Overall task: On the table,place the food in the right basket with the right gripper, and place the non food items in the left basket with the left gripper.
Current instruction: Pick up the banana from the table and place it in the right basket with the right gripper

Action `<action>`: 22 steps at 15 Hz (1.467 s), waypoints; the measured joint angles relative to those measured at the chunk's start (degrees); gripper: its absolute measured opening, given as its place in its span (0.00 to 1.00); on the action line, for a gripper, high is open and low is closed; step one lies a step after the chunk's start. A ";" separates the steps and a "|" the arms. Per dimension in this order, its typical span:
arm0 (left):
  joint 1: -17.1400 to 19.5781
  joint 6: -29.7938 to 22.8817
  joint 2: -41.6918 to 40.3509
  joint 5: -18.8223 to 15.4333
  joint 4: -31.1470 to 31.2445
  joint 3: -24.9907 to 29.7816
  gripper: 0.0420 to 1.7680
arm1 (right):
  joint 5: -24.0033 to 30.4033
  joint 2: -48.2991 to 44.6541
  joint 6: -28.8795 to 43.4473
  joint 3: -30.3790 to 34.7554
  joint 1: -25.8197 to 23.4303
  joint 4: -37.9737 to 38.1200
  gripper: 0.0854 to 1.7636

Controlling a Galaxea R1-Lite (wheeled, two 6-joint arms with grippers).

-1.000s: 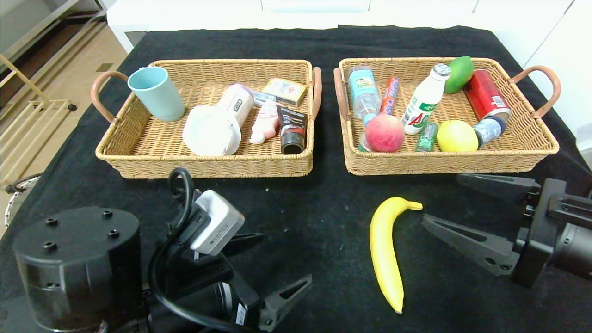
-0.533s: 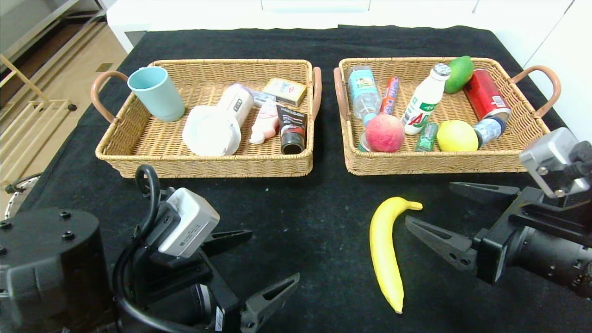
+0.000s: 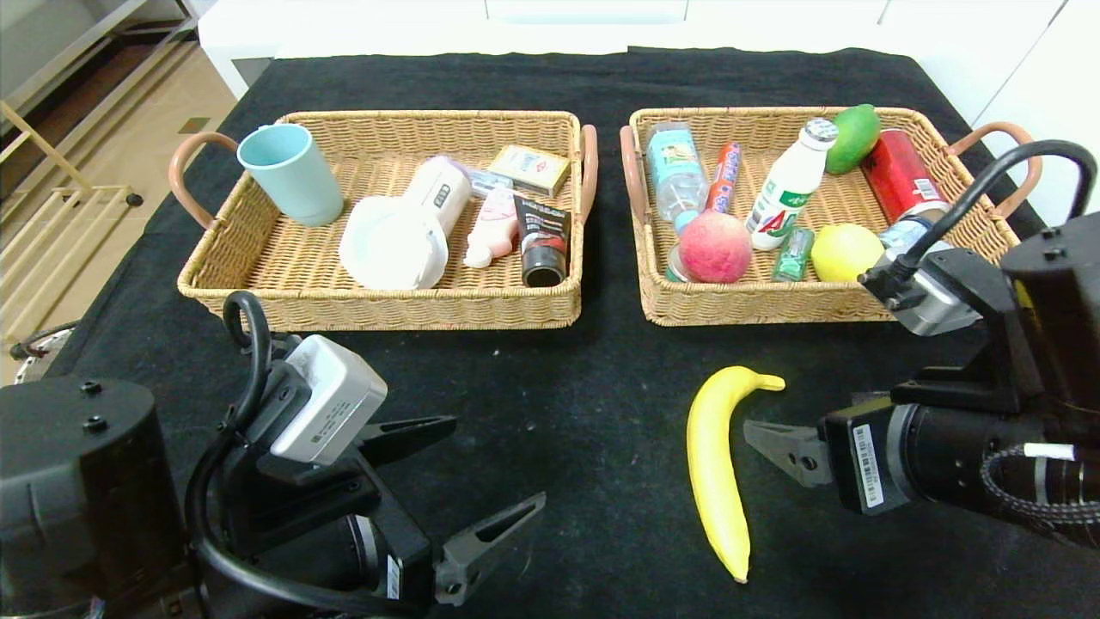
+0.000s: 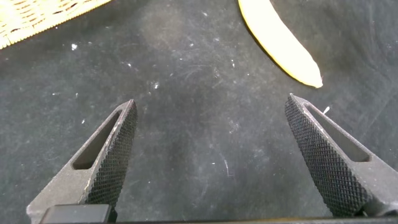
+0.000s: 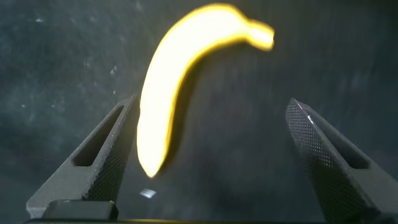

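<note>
A banana (image 3: pixel 716 464), the last food item seen loose on the black table (image 3: pixel 593 378), is lined up by the right gripper (image 5: pixel 211 155), jaws spread wide, approx. level w/ the fruit's middle, no contact yet. The right basket (image 3: pixel 859 301), already packed w/ fruit and drinks, sits just beyond. The left gripper (image 4: pixel 217 155), also spread and holding nothing, is parked low over bare table near the left basket (image 3: pixel 378 305), its non-food load apparently in.

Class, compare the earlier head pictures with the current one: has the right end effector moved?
Yes. The right end effector, open, has swung toward the banana, which has not shifted, and away from the right basket.
</note>
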 joint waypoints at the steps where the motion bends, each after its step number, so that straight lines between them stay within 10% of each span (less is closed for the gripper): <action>1: 0.09 0.00 -0.20 0.00 0.00 0.00 0.97 | -0.28 1.32 4.35 -3.44 0.35 5.38 0.97; 10: 1.05 0.68 -3.36 -0.07 0.11 -0.30 0.97 | -0.89 13.15 19.25 -18.66 3.25 19.48 0.97; 22: 1.96 2.06 -6.24 -0.02 0.02 -1.02 0.97 | -2.38 21.39 22.41 -20.83 2.97 19.31 0.97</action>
